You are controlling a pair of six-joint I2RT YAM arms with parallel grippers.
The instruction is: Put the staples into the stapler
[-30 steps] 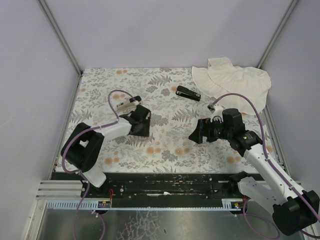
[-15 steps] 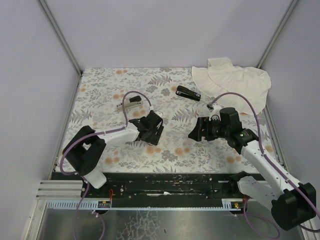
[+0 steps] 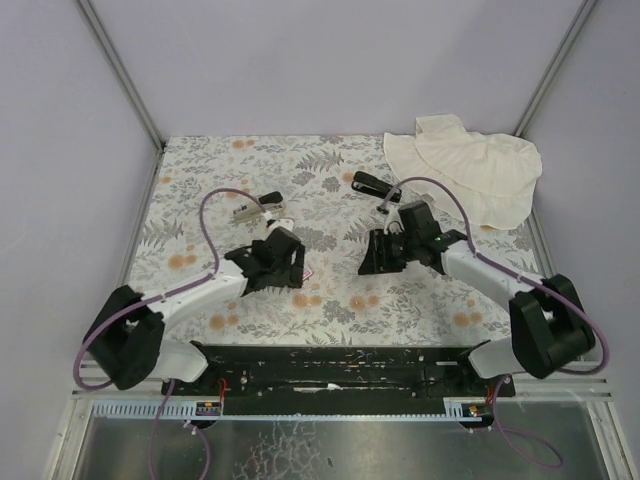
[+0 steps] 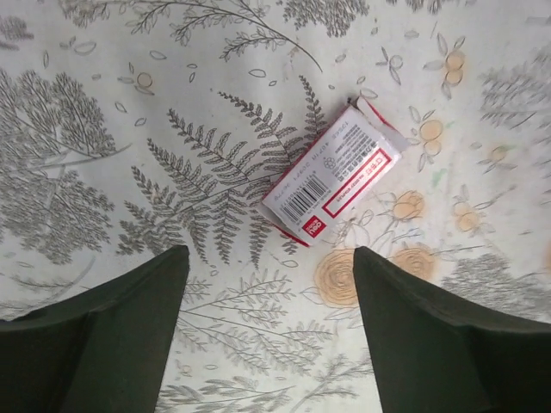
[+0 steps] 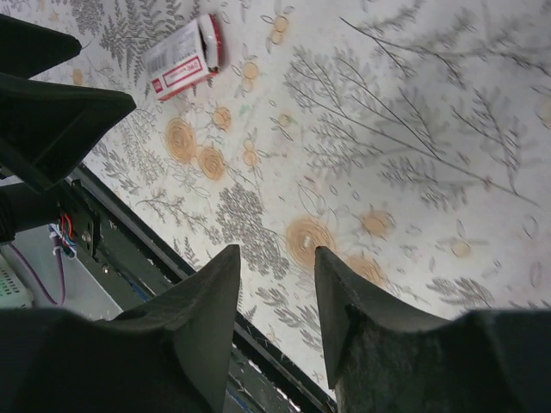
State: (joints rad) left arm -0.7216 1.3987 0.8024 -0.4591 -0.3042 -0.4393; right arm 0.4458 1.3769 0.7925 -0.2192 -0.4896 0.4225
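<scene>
The staples' small white box (image 4: 336,176) with its pink-red label lies flat on the floral cloth, one end flap open, though no strips show. It sits just beyond the fingertips of my left gripper (image 4: 269,258), which is open and apart from it. In the top view the left gripper (image 3: 283,262) is at mid-table with the box (image 3: 302,272) at its tip. The right gripper (image 5: 276,251) hovers over the cloth, open with a narrow gap and nothing in it; the box (image 5: 183,58) lies far ahead of it. The black stapler (image 3: 376,185) lies closed behind the right gripper (image 3: 372,258).
A crumpled white cloth (image 3: 470,165) covers the far right corner. A small grey-and-black object (image 3: 257,207) lies behind the left gripper. The black rail (image 3: 340,365) with the arm bases runs along the near edge. Aluminium posts and pale walls enclose the table.
The left gripper swung right, then drew back left, with its jaws spread wider. The right arm reached left towards the middle and its jaws narrowed.
</scene>
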